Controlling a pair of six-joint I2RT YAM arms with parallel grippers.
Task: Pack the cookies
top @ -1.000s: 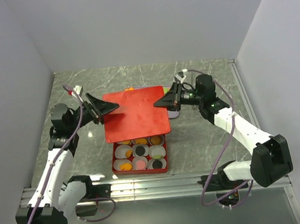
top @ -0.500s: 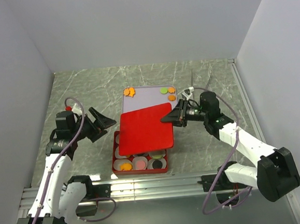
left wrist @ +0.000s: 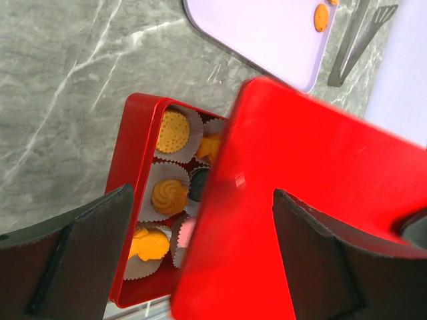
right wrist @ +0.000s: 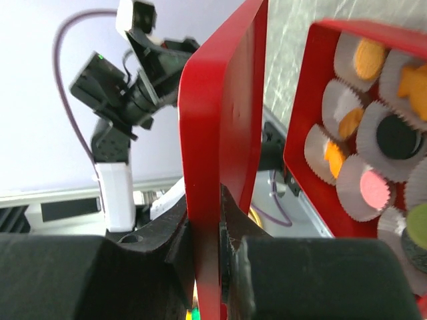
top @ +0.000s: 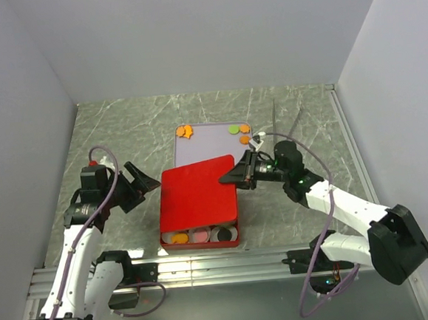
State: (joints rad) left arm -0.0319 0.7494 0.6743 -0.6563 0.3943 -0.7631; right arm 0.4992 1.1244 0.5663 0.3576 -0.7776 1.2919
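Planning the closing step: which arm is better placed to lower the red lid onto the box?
Right. The right gripper is shut on the lid, tilted above the box; the left gripper is open, holding nothing.

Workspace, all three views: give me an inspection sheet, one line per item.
Surface: marbled grey table; no spills seen.
Job's things: red box holds cookies in paper cups. The red lid is tilted over it, leaving the near row uncovered. A few loose cookies lie on the lavender tray.
Clutter: grey utensils beside the tray.
Grippers: right claw shut on the lid's edge; left claw open, not touching the lid.
Cables: purple cables loop off both arms; none over the box.
Surroundings: plain walls; a metal rail along the table's front edge, yellow and green things beyond it.
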